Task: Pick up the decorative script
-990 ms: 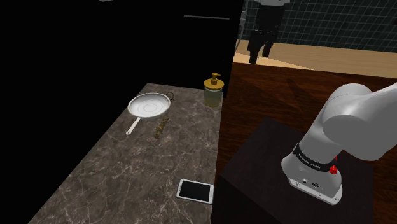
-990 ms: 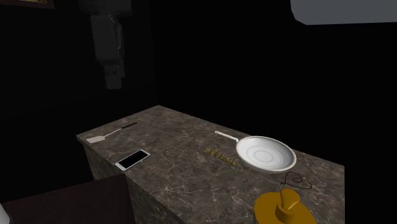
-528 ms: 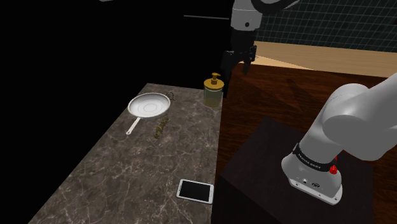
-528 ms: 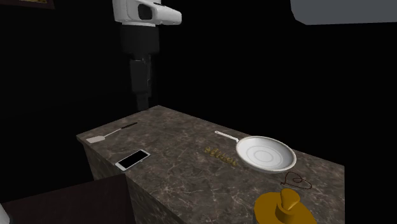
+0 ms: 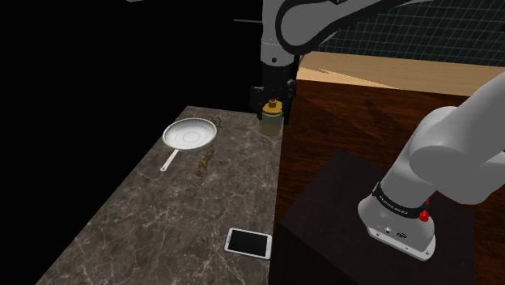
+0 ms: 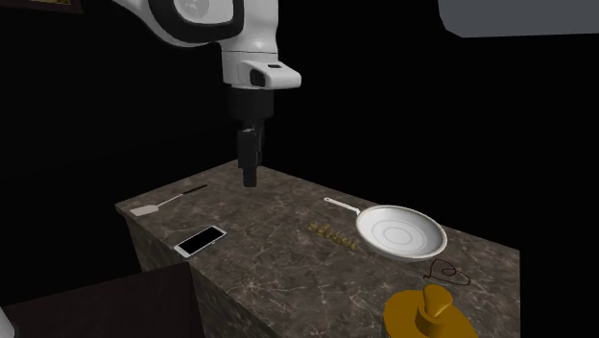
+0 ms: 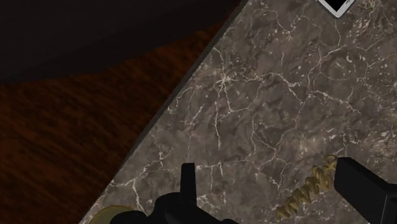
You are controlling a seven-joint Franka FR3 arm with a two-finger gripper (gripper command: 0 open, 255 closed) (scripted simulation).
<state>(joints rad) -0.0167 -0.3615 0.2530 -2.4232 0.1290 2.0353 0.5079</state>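
a: where did the decorative script [image 5: 205, 162] lie?

b: flat on the dark marbled worktop [image 5: 137, 227], just beside the handle of the white pan [image 5: 189, 135], on the shoulder view's right of that handle and nearer than the bowl (a thin olive-gold strip, its lettering too small to read).

a: and the tool [image 6: 251, 179]?

b: its fingers stood apart in the wrist view, with nothing between them and nothing touched. it hung above the far part of the worktop, close by the amber dispenser [image 5: 271, 119] in the shoulder view, well apart from the script.

a: so how should the approach have gone?

b: as i judged it, the tool needed carrying nearer and toward the shoulder view's left until the strip sat midway between the fingers. in the wrist view the strip lay close by one finger, off centre. the fingers would best have closed across its narrow width. the thing looked very thin, so the descent had to go almost to the stone, keeping clear of the pan's handle.
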